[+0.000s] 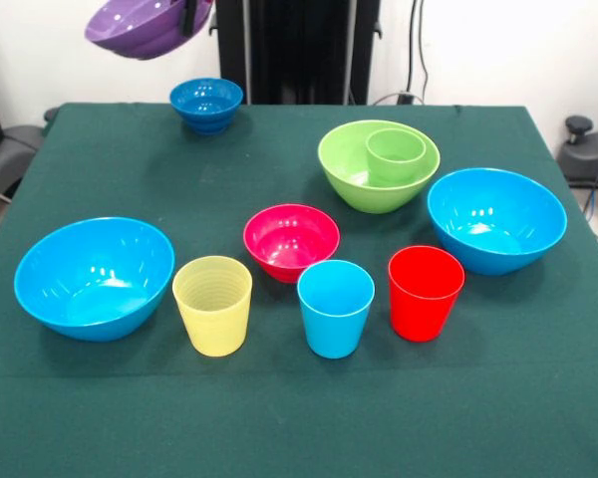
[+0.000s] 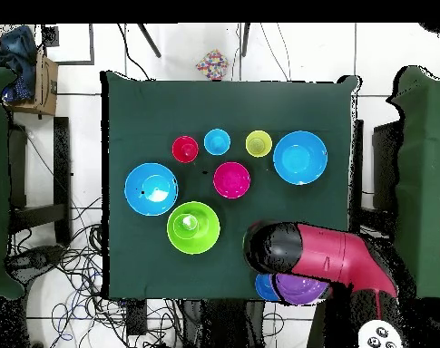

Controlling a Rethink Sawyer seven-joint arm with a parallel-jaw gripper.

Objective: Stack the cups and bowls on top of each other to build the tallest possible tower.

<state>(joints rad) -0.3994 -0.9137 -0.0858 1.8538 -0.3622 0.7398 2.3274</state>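
Note:
My gripper (image 1: 189,15) is high at the back left, shut on the rim of the tilted purple bowl (image 1: 140,30), which hangs clear of the table. Below it sits the small dark blue bowl (image 1: 206,104). The lime-green bowl (image 1: 347,171) holds the green cup (image 1: 396,154). The pink-red bowl (image 1: 291,241) stands mid-table between the two light blue bowls (image 1: 95,277) (image 1: 496,219). Upright in a front row are the yellow cup (image 1: 212,304), light blue cup (image 1: 335,307) and red cup (image 1: 425,292). In the overhead view the arm (image 2: 323,256) covers the gripper above the purple bowl (image 2: 300,290).
The green tablecloth (image 1: 279,418) has a wide bare strip along its near edge. Low black equipment bases stand off both sides of the table (image 1: 10,149) (image 1: 583,149). Cables lie on the floor (image 2: 60,263) beside the table.

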